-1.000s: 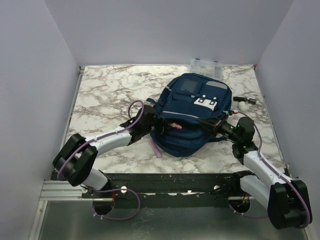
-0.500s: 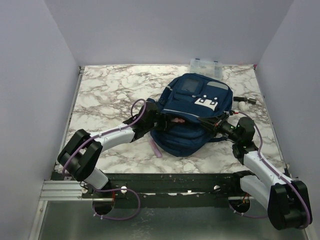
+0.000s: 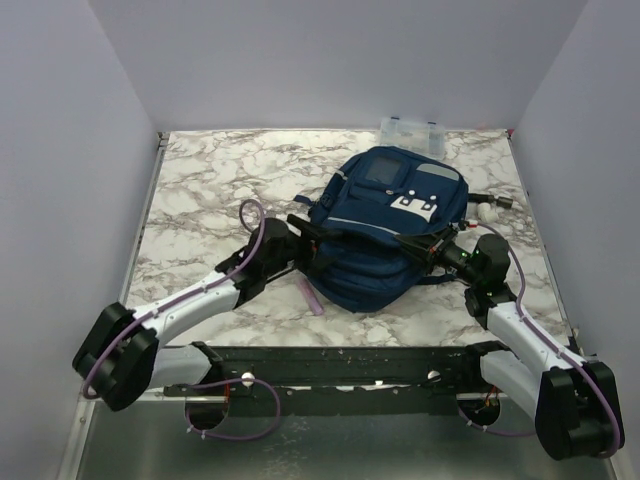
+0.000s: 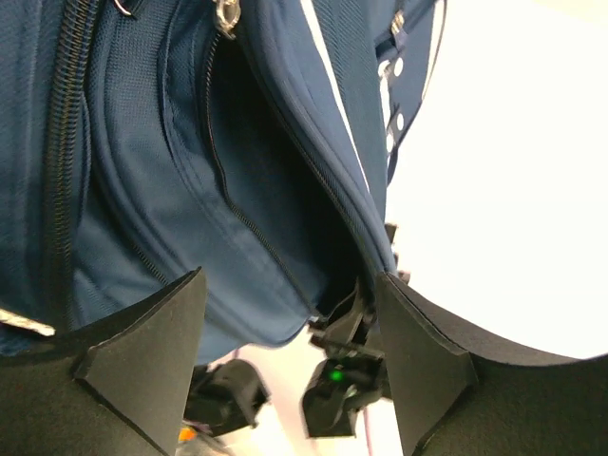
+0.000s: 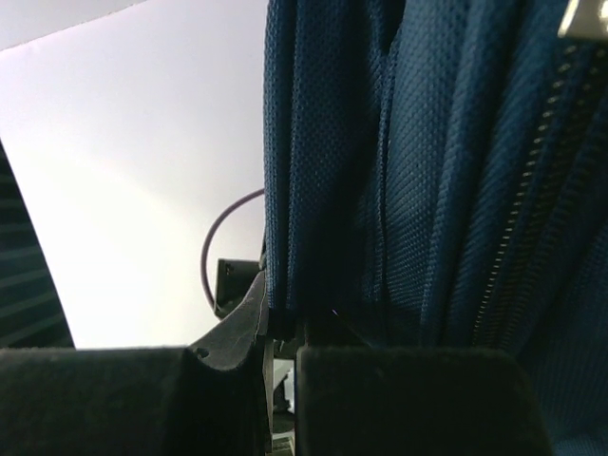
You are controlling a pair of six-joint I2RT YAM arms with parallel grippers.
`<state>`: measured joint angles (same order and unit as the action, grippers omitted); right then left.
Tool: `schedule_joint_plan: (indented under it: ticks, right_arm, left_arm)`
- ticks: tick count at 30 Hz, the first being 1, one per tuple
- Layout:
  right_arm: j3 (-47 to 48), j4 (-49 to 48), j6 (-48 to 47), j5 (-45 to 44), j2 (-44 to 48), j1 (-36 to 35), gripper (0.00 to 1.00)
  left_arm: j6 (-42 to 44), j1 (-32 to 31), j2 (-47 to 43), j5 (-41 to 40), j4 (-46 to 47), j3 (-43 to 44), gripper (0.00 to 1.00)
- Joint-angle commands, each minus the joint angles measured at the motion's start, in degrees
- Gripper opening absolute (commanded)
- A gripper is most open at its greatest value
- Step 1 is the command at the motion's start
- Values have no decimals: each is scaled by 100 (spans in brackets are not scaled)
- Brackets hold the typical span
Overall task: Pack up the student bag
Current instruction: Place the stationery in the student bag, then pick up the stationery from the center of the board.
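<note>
Overhead, the left gripper [image 3: 303, 243] sits at the left side of the backpack [image 3: 392, 215], which lies mid-frame on the marble table [image 3: 200, 190]. Its wrist view alone shows fingers [image 4: 142, 351] spread wide and empty before a gaping zipper. The right gripper [image 5: 282, 334] is clamped on the backpack's blue fabric.

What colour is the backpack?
Navy blue backpack, with grey stripes and a white patch; clearest from the top camera.
</note>
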<state>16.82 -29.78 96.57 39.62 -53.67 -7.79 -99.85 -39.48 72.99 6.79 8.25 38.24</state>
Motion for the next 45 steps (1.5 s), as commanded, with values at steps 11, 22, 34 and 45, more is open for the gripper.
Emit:
schedule_joint_plan:
  ticks: [11, 22, 34, 45]
  right_arm:
    - [144, -344, -166, -63, 89, 41, 0]
    - [129, -292, -263, -51, 28, 41, 0]
    - [231, -96, -315, -59, 96, 41, 0]
    - [253, -252, -236, 20, -12, 45, 1]
  left_arm:
    - [1965, 286, -2745, -265, -1057, -2118, 73]
    - [1912, 297, -1256, -262, -3178, -989, 71]
    - [1421, 48, 780, 503, -3311, -59, 67]
    - [947, -16, 1763, -88, -3845, 356, 50]
